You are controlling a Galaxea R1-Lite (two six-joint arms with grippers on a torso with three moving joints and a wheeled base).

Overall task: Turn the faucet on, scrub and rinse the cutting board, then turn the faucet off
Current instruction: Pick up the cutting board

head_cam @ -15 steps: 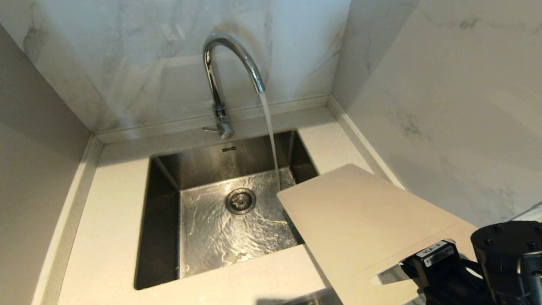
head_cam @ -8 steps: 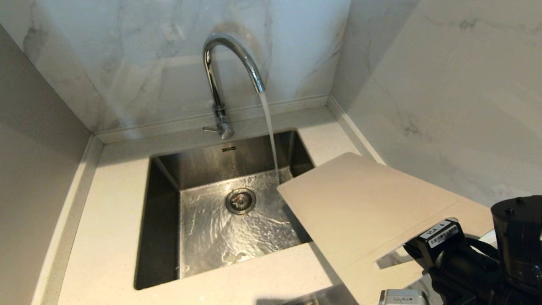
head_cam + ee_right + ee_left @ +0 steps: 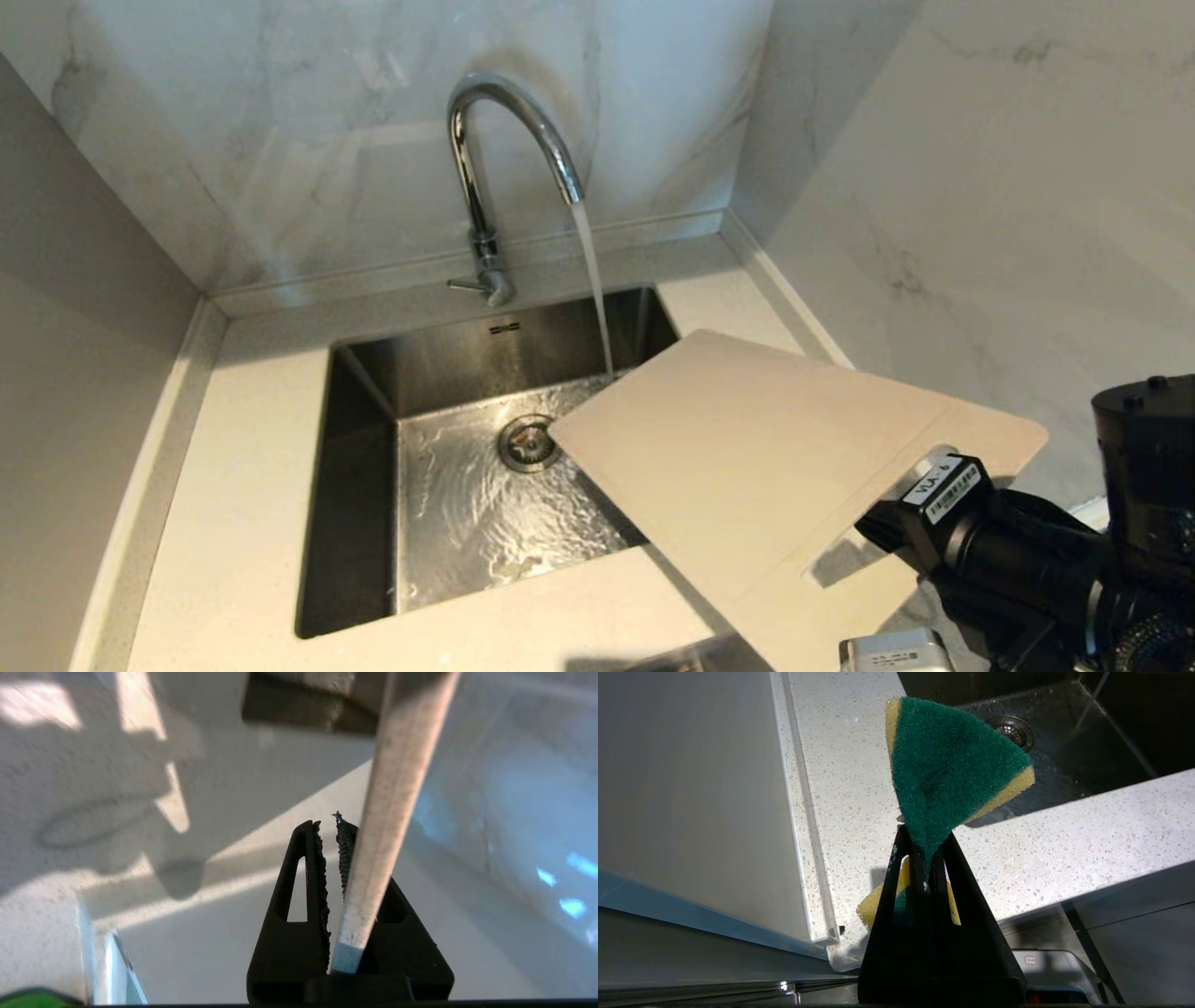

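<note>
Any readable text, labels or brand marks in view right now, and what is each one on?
"VLA-6", as best it reads: white sticker on the right arm's wrist; the barcode line under it is too small to read.
Small dark mark on the sink's back wall: too small to read.
Red tag on a grey box: unreadable.

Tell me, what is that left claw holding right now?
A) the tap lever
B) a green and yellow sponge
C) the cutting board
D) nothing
B: in the left wrist view the left gripper is pinched shut on the green and yellow sponge, squeezing it; the cutting board is in the right gripper instead.
</note>
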